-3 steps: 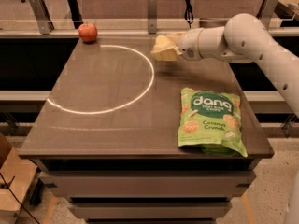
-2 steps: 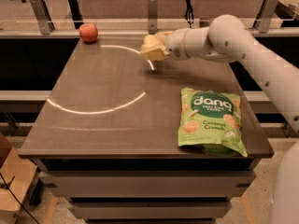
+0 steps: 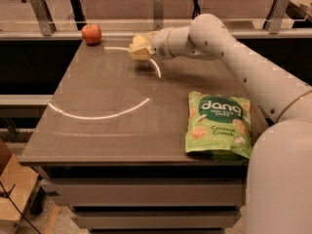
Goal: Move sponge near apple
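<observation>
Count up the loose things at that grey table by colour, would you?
Red: 1, the small round shiny red apple, far left corner.
Pale yellow: 1, the pale yellow soft sponge, held in the robot's gripper above the far side of the grey table.
Green: 1, the green foil snack bag, near right.
Total: 3.

The pale yellow sponge (image 3: 136, 51) is held clear of the worktop (image 3: 117, 94) in the jaws of the gripper (image 3: 140, 46), near the far edge. The shiny red apple (image 3: 91, 33) is seen at the far left corner, apart from the sponge.
</observation>
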Controlling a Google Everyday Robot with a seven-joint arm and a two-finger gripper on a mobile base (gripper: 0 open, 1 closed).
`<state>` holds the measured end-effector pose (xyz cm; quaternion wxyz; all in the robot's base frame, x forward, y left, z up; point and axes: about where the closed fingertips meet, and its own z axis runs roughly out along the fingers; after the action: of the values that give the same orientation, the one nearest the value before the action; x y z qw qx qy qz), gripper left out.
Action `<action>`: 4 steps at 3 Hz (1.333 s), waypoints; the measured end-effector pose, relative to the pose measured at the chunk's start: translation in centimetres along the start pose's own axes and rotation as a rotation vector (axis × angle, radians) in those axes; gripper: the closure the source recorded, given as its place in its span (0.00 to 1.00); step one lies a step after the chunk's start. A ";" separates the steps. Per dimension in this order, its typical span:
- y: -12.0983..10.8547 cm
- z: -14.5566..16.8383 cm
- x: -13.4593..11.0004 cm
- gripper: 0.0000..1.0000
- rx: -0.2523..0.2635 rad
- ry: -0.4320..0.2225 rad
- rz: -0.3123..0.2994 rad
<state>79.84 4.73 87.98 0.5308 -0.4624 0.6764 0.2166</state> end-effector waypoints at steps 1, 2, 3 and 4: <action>-0.4 2.7 -0.5 1.00 0.023 -0.001 0.006; -0.6 4.7 -0.7 1.00 0.040 -0.002 0.020; -0.4 6.9 -0.9 1.00 0.040 -0.001 0.028; 0.0 8.6 -1.3 0.82 0.032 -0.003 0.025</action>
<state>84.33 11.99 86.26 0.5364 -0.4449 0.6848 0.2130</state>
